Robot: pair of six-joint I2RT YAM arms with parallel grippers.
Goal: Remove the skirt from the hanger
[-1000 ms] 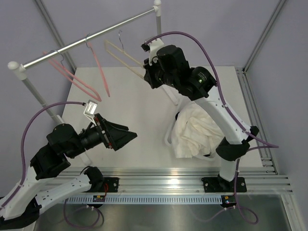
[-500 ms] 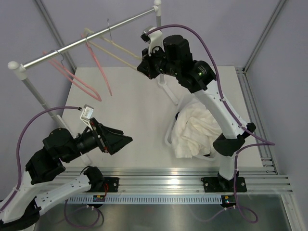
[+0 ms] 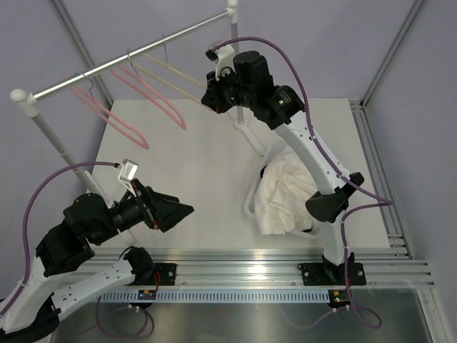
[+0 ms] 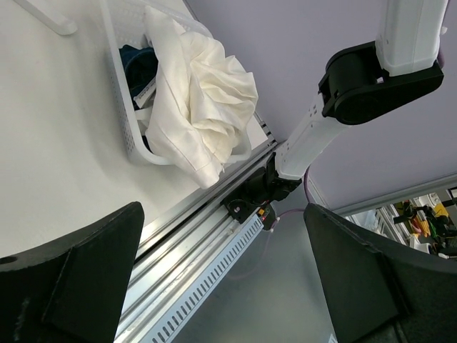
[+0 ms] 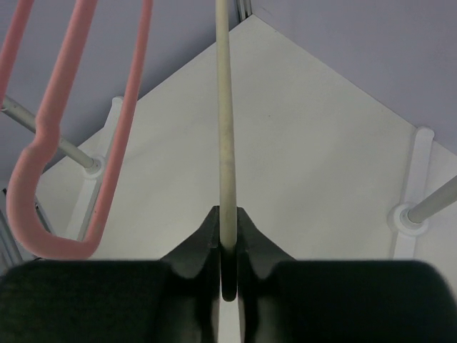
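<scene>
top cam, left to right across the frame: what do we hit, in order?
Leftmost pink hanger → left gripper, open → right gripper, shut on the cream hanger → white skirt.

Right gripper (image 5: 227, 221): seen closed, its dark fingers pinched onto the thin bar of a cream hanger (image 5: 225, 128).
Cream hanger: bar is seen running straight up the frame from the fingers.
Pink hanger (image 5: 118, 136): pictured at left, apart from the cream bar.
Table (image 5: 307, 143): white, seen beneath; a rack foot (image 5: 408, 218) is planted at right.
</scene>
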